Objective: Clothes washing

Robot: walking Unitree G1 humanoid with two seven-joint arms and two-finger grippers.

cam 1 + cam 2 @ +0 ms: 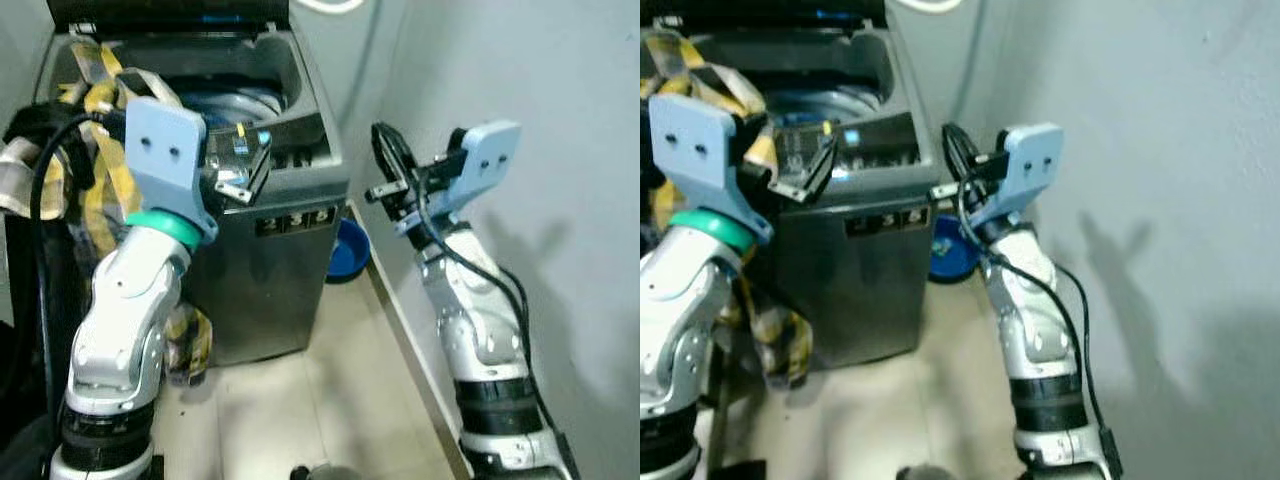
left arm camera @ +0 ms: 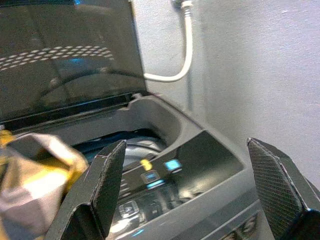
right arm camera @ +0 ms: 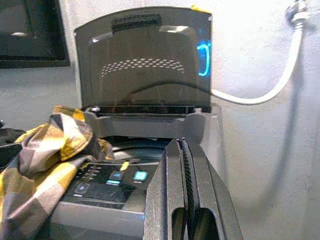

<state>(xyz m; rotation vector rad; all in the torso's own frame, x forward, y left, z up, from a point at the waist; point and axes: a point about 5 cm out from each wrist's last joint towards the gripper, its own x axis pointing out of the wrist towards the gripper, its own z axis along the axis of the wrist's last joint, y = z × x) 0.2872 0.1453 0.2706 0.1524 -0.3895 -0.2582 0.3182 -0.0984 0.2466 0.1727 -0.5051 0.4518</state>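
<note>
At your far left, a yellow-and-grey checked garment [image 1: 100, 130] lay draped over the left rim of the washing machine [image 1: 270, 290], part of it hanging down the outside of the cabinet toward the floor [image 1: 330, 390] and part bunched on top beside the tub opening. Beside it, dark cables [image 1: 40, 190] looped down along your left arm. Your left pincer [image 2: 195, 185] hovered above the front of the machine, just over the control panel [image 2: 160, 175], its two black fingers [image 2: 107, 185] spread wide apart with nothing between them. The machine stood with its dark lid [image 3: 145, 60] raised upright against the wall, and the blue-tinted drum [image 1: 235, 100] lay exposed beneath it; whether any clothing sat inside the drum you could not have told from these angles, since the rim and arm covered most of it. Small lit buttons glowed blue on the panel. A white hose [image 2: 185, 50] curved down the wall behind the machine. On the floor in the gap between the machine's right side and the grey wall [image 1: 520, 60] sat a blue basin [image 1: 348, 250]. Further right, your right pincer [image 1: 392, 160] was held up in the air, well apart from the machine and near the wall, its fingers pressed together and gripping nothing, pointed toward the machine's right front corner.
</note>
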